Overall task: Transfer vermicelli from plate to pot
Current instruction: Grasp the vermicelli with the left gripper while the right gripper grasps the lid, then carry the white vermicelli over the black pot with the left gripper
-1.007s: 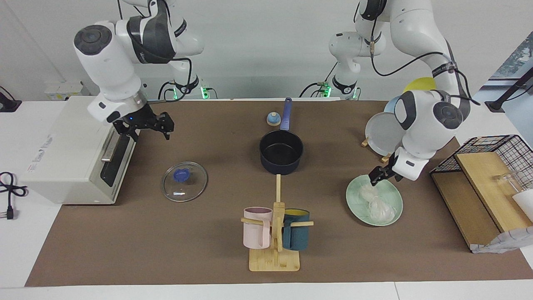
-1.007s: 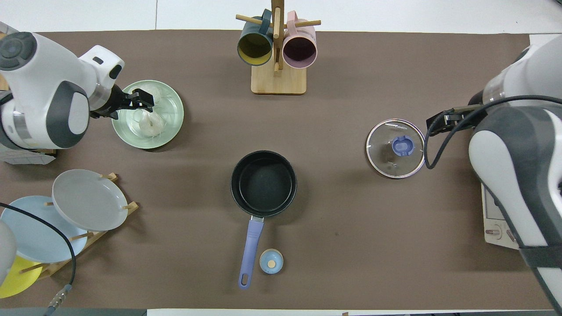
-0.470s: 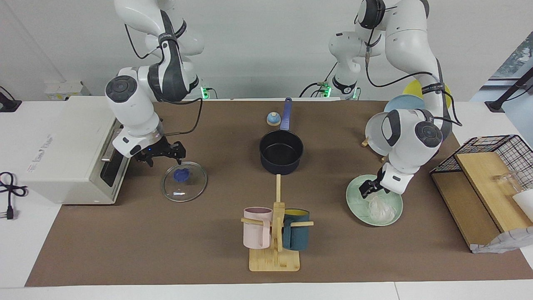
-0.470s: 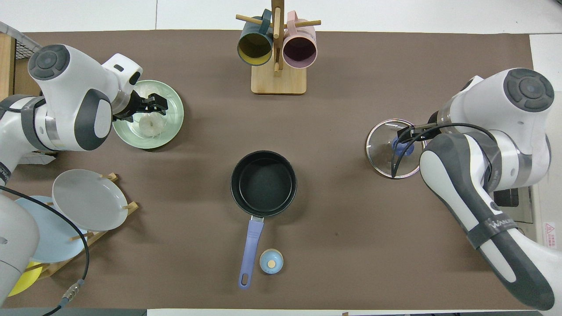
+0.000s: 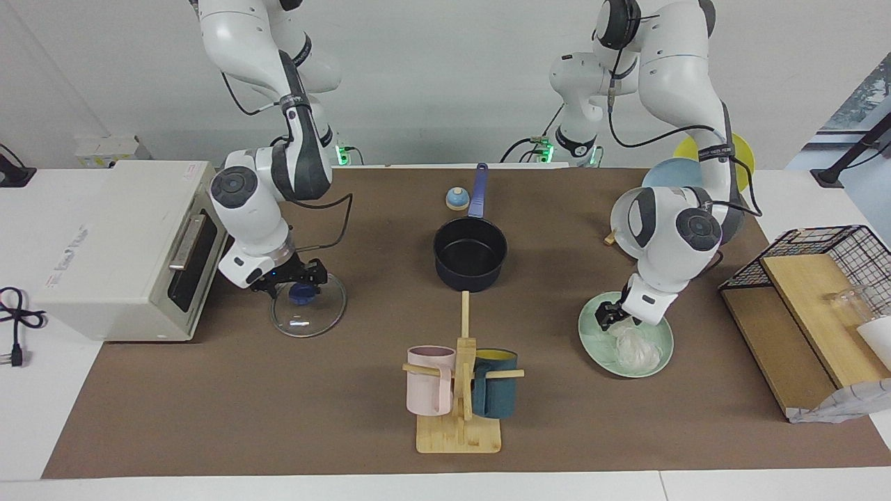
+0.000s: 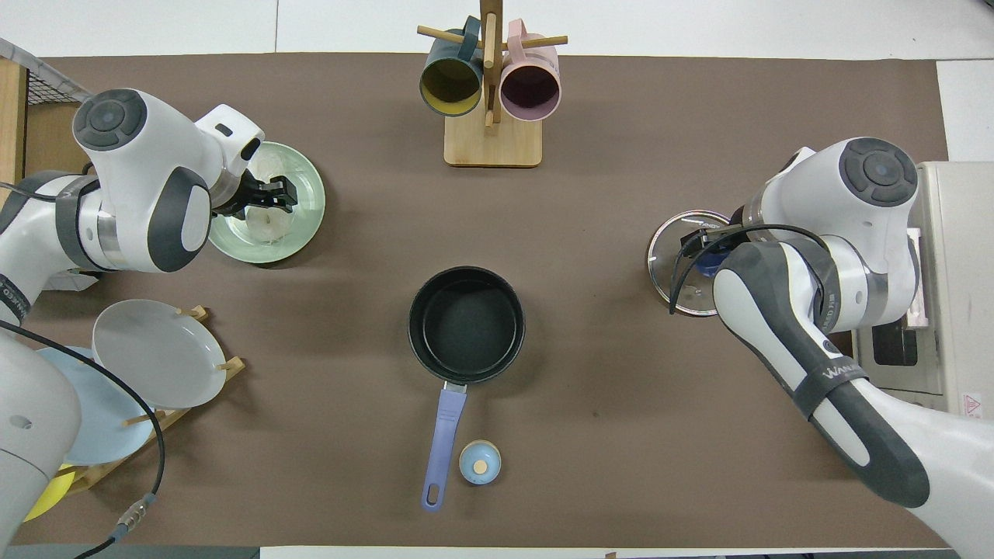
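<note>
**Left arm down on the noodles, pot waiting mid-bench**

On the bench (image 5: 209, 417), the empty pot (image 5: 470, 254) sits mid-way, nearer the robots than the plate (image 5: 592, 344), with its handle pointing at them. The vermicelli (image 5: 637, 351) lies on the plate as two round nests. The left pincer (image 5: 612, 316) is down on the nearer one; it has not closed yet. The right pincer (image 5: 296, 282) is spread wide over the glass lid (image 5: 306, 316).

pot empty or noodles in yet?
Empty. The pot shows a bare dark bottom in both views; the vermicelli is on the plate, with the left gripper down at it.
</note>
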Controlling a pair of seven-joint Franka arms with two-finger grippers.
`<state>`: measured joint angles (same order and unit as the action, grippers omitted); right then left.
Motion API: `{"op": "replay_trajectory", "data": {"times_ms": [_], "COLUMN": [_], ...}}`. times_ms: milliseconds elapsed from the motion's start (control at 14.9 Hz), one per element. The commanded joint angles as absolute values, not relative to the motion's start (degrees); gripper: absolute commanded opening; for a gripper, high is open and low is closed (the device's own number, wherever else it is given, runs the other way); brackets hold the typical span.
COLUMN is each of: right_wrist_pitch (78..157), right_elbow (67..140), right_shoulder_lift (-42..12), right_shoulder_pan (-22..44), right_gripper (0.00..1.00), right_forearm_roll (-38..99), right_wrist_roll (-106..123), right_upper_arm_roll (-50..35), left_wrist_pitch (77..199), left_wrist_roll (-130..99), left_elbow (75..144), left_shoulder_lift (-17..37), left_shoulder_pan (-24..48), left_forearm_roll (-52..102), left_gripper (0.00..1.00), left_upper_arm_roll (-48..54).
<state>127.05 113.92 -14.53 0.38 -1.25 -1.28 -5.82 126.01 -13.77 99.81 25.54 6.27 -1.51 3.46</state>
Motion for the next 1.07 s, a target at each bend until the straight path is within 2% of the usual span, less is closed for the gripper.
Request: {"op": "replay_trajectory", "data": {"times_ms": [0, 67, 134, 268, 403, 738, 1007], "right_wrist_pitch": [128.67, 128.67, 128.67, 128.76, 129.11, 129.55, 129.64], "right_elbow": [114.17, 114.26, 114.26, 114.34, 114.70, 115.22, 115.49], "right_shoulder_lift": [-15.38, -15.55, -15.73, -15.73, -15.82, -15.73, -15.73], "right_shoulder_pan": [0.09, 0.09, 0.09, 0.09, 0.09, 0.09, 0.09], "right_gripper": [1.00, 1.00, 0.99, 0.88, 0.82, 0.60, 0.40], "right_forearm_roll": [-0.53, -0.61, -0.88, -1.23, -1.23, -1.23, -1.23], "right_wrist_roll": [-1.50, -1.32, -1.06, 0.17, 1.93, 2.55, 3.87], "right_upper_arm_roll": [-7.29, -7.29, -7.29, -7.38, -7.38, -7.38, -7.38], "left_wrist_pitch": [127.36, 127.35, 127.27, 127.35, 126.30, 107.98, 99.95], "left_wrist_roll": [-11.79, -11.43, -11.08, -10.55, -10.81, -15.26, -27.31], "left_elbow": [100.63, 100.55, 100.20, 99.23, 97.65, 91.25, 91.14], "left_shoulder_lift": [25.49, 25.49, 25.49, 25.58, 24.62, 14.35, 6.34], "left_shoulder_pan": [6.77, 6.51, 6.42, 6.33, 6.68, 8.61, 15.97], "left_forearm_roll": [-3.08, -3.08, -3.16, -2.99, -2.38, 5.43, 7.99], "left_gripper": [0.29, 0.04, 0.00, 0.00, 0.00, 0.00, 0.00], "left_upper_arm_roll": [2.64, 2.64, 2.72, 2.72, 2.90, 4.22, 5.45]}}
